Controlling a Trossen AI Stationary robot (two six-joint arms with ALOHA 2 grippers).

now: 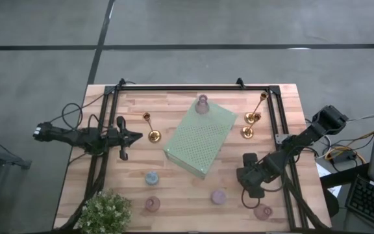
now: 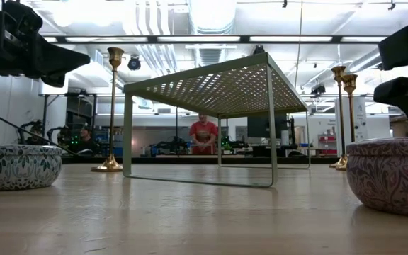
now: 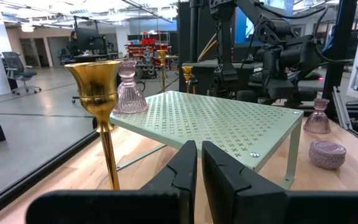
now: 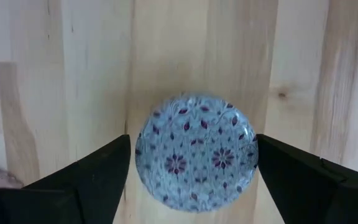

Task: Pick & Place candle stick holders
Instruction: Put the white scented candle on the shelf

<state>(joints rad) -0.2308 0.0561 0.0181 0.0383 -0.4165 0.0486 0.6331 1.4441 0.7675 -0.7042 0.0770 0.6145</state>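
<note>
My right gripper (image 1: pixel 250 188) points down at the table's near right and is open. In the right wrist view (image 4: pixel 193 146) its fingers stand on either side of a squat pale blue patterned holder (image 4: pixel 194 149) that rests on the wood; the gripper hides this holder in the high view. My left gripper (image 1: pixel 136 137) is shut and empty, level above the table's left, pointing at a gold candlestick (image 1: pixel 151 130) that stands just ahead of it (image 3: pixel 101 93). Two more gold candlesticks (image 1: pixel 252 120) stand at the far right. A pink glass holder (image 1: pixel 202 104) stands on the pale-green rack (image 1: pixel 200 136).
Squat holders rest on the near table: pale blue (image 1: pixel 152 177), pink (image 1: pixel 152 203), lilac (image 1: pixel 219 196). A taller pink (image 1: pixel 262 211) glass one stands at the near right. A leafy plant (image 1: pixel 106 213) stands at the near left corner. A black frame (image 1: pixel 193 87) runs round the table. A person shows in the room behind (image 2: pixel 203 134).
</note>
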